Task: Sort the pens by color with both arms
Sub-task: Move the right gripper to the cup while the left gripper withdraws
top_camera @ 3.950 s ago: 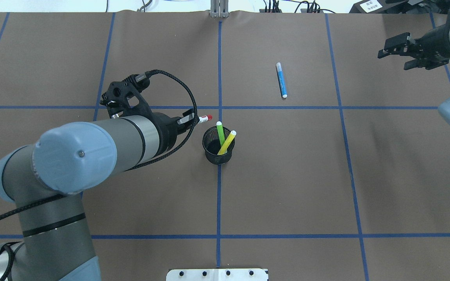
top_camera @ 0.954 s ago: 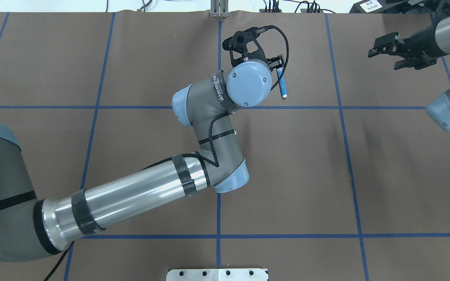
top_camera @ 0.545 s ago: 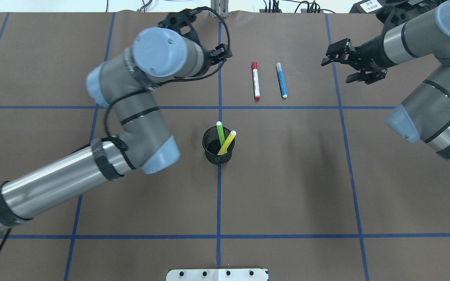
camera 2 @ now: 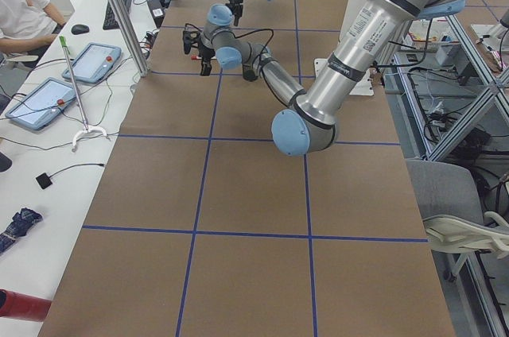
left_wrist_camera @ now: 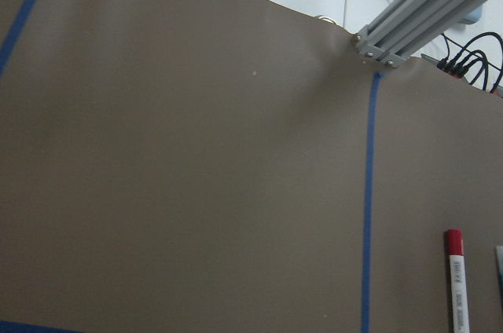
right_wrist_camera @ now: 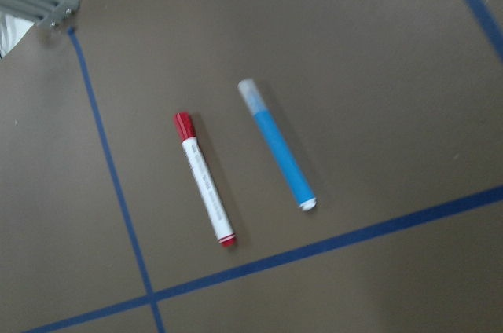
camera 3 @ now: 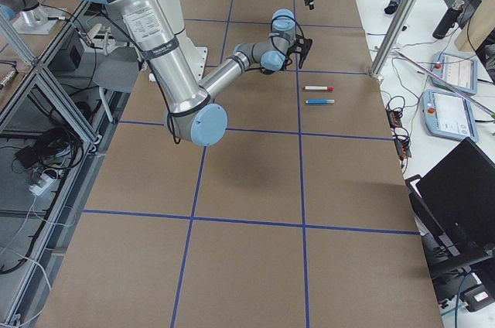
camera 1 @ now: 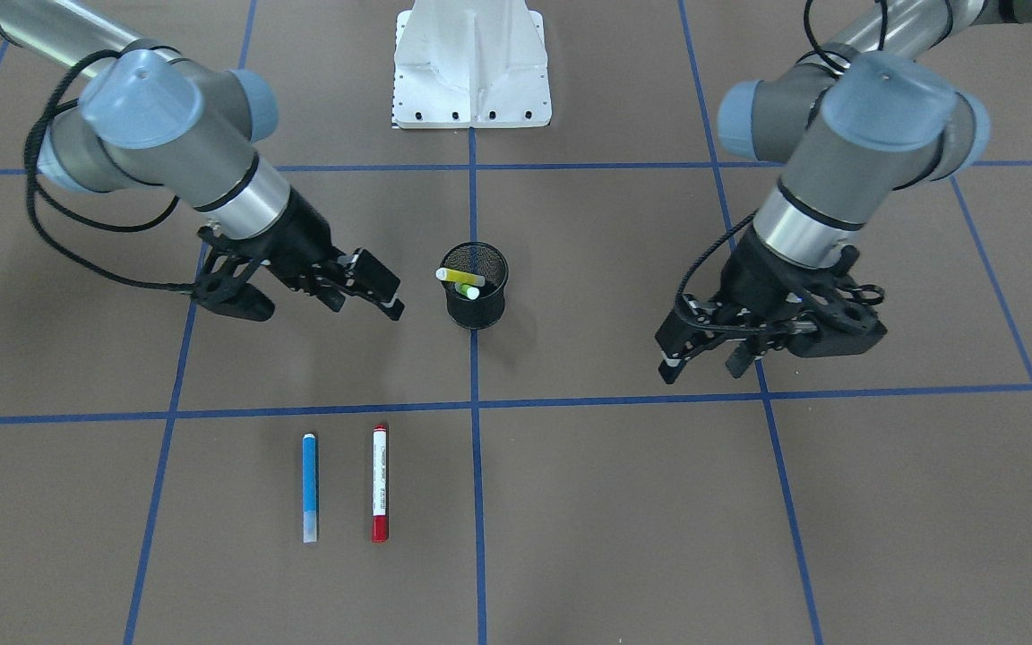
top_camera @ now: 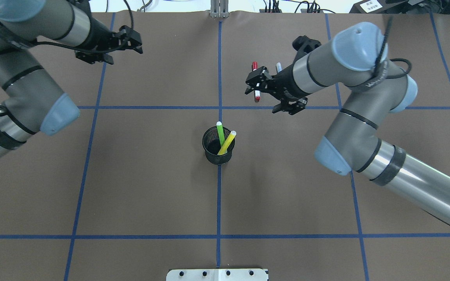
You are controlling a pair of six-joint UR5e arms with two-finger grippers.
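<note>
Presently, in the front-facing view, right tool [camera 1: 386,296] is hovering just beside the black mesh cup [camera 1: 476,313], which is sitting at its 3 o'clock. Jaws are standing apart, carrying nothing. Left tool [camera 1: 700,363] is hanging well apart on the other side, cup between its 9 and 10 o'clock. Its jaws are likewise spread and empty. Right arm is reading as the nearer one.

Two pens are standing in the cup:
- yellow pen [camera 1: 455,276] is leaning with its top toward 9 o'clock, the right tool's side;
- light green pen [camera 1: 469,291] is standing steeper, its top poking just over the rim.

Their long axes are running roughly up out of the cup, crossing near the bottom. My guess is any pick is wanting a reach from above onto a protruding top, and the yellow one is offering more room.

Blue pen [camera 1: 309,488] and red-ended white pen [camera 1: 380,484] are lying flat on the counter [top_camera: 150,175], side by side but not touching. Their long axes are running 12 to 6. Both are sitting at about 6 to 7 o'clock from the right tool, past a tape line.

Counter is wearing brown paper gridded with blue tape. Tablets, cables and an aluminium post [left_wrist_camera: 416,11] are lining the edge opposite the robot base.
</note>
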